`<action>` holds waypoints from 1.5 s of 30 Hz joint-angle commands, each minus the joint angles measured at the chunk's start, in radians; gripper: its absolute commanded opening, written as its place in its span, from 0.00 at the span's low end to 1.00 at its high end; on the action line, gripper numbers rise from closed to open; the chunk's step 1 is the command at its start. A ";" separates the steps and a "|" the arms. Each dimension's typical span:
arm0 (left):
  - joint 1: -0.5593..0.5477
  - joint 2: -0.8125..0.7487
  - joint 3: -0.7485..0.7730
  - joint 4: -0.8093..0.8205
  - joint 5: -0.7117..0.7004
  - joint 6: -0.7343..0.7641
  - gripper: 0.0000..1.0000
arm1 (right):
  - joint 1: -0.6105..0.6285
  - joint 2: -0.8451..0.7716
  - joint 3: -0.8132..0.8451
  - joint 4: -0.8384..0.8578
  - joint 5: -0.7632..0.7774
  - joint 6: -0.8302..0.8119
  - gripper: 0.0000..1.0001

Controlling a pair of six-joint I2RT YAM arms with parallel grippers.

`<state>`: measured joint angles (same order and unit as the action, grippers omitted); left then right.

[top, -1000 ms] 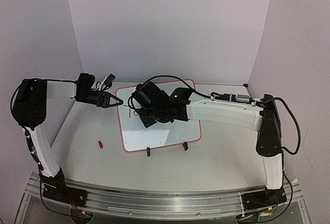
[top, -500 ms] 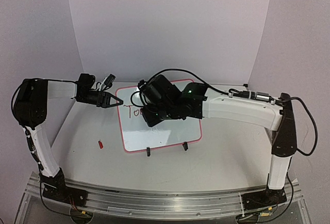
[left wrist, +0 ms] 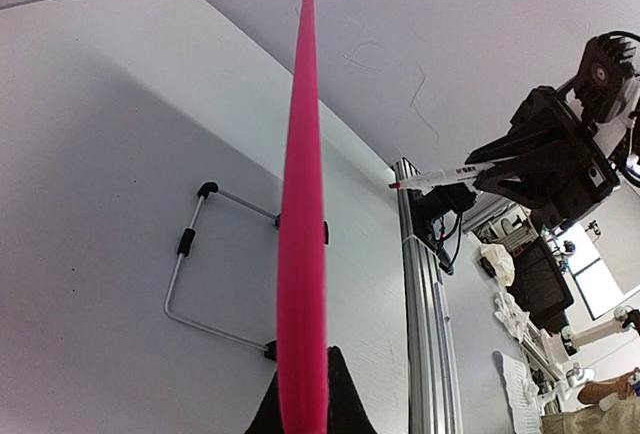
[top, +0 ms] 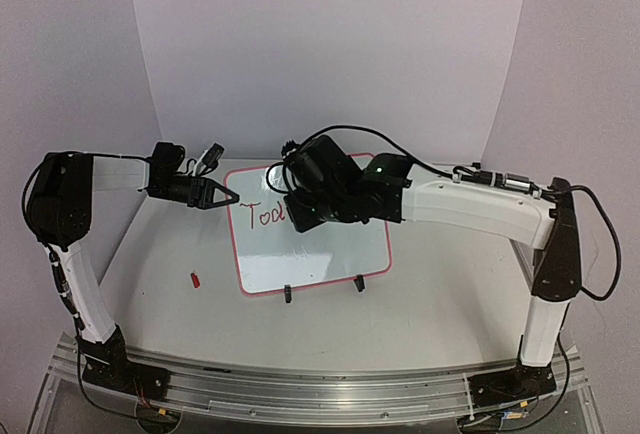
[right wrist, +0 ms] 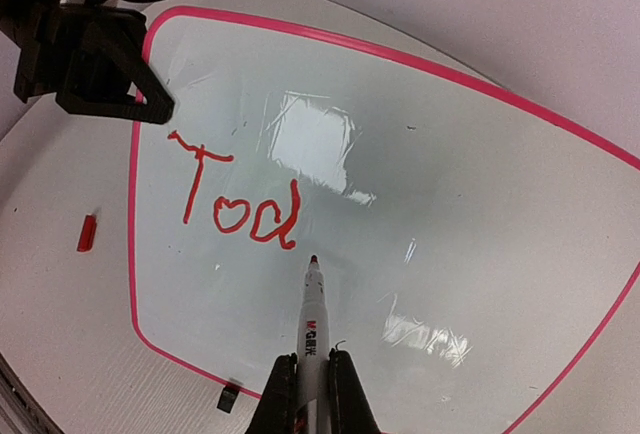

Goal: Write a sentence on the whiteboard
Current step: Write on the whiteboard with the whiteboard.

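Small red cap (top: 196, 279), white table (top: 420, 314)

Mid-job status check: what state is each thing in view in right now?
Whiteboard: propped on its stand, "Tod" written in red.
Marker: uncapped, tip just past the "d"; contact unclear.
Left gripper: shut on the whiteboard's left edge.
Right gripper: shut on the marker.
Cap: off, lying on the table left of the whiteboard.
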<state>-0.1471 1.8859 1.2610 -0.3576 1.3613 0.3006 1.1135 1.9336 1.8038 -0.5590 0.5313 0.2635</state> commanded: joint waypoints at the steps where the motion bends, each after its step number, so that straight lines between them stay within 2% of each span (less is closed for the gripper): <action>1: -0.028 0.027 0.004 0.008 -0.063 0.073 0.00 | -0.020 0.032 0.005 0.052 0.022 0.016 0.00; 45: -0.029 0.021 0.001 0.006 -0.059 0.081 0.00 | -0.040 0.134 0.048 0.097 0.076 0.024 0.00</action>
<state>-0.1471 1.8874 1.2617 -0.3573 1.3583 0.2893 1.0816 2.0423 1.8164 -0.4799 0.5816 0.2756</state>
